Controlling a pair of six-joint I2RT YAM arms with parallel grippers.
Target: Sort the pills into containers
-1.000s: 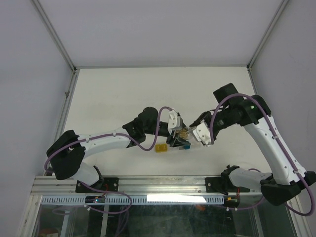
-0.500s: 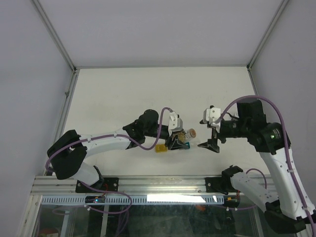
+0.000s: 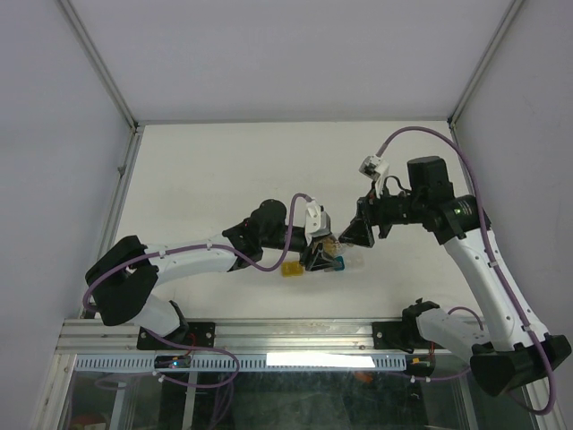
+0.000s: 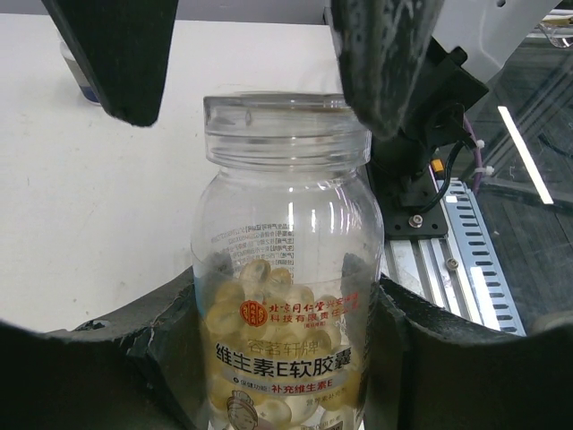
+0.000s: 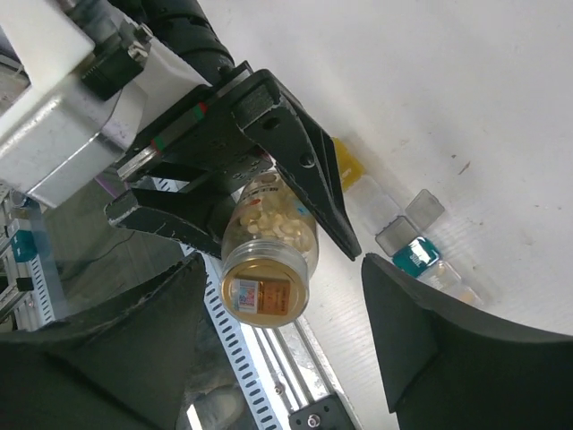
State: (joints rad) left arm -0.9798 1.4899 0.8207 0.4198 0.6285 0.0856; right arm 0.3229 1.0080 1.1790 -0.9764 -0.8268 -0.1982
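**Holding the pill bottle between two arms**

The table is plain white, with pale grey walls around it and a metal rail along the near edge.

The left arm lies low and stretches from its base toward the centre. The left gripper is clamped on the body of a clear bottle, and the pills are a yellowish heap inside it. The bottle is tilted, with its mouth toward the other arm.

The right arm rises from its base, bends at a high elbow and points back to the centre. The right gripper is spread, and its dark fingers stand on each side of the bottle neck. I cannot tell if they touch it.

The containers lie in a short row on the table just beside the bottle: yellow, grey, teal, clear.

The bottle label carries a round red logo and Chinese writing, "维生素E软胶囊". The smaller lines are hard to read.
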